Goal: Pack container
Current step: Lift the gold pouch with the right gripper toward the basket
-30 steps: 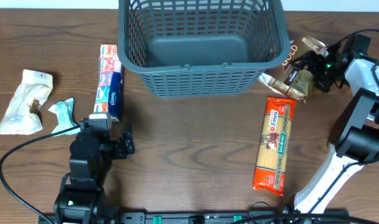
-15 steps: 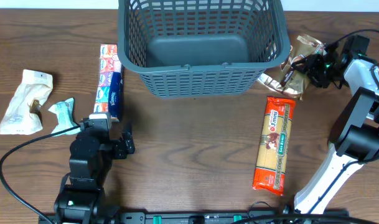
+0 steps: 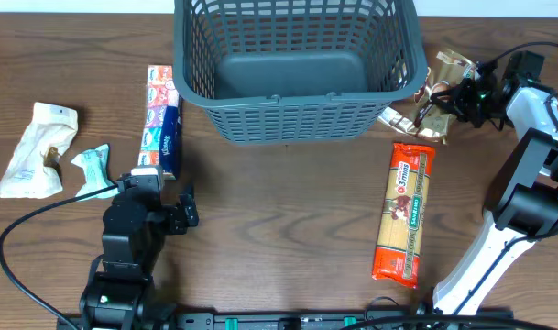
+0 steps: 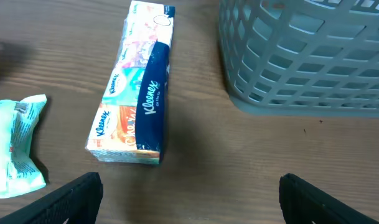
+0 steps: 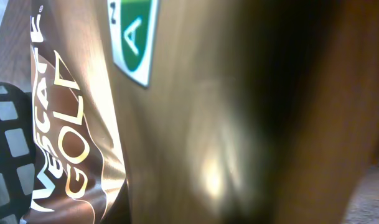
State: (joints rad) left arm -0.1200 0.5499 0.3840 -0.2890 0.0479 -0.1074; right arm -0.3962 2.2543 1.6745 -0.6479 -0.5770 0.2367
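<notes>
The container (image 3: 297,121), a large dark grey lattice basket, stands empty at the back centre of the table; its wall also shows in the left wrist view (image 4: 313,56). Just right of it, my right gripper (image 3: 445,97) is shut on a crumpled brown Nescafé Gold pouch (image 3: 432,84). The pouch (image 5: 177,112) fills the right wrist view and hides the fingers, with a bit of basket lattice (image 5: 2,143) at the left edge. My left gripper (image 4: 189,208) hangs open over bare wood, just short of a Kleenex tissue pack (image 4: 139,93).
A red spaghetti packet (image 3: 404,213) lies lengthwise on the right. The Kleenex pack (image 3: 161,119) lies left of the basket. Further left are a small teal packet (image 3: 93,170) and a white paper bag (image 3: 36,151).
My right gripper has closed on the coffee pouch, which has crumpled and shifted slightly upward in view beside the basket. The left arm has stayed still.
</notes>
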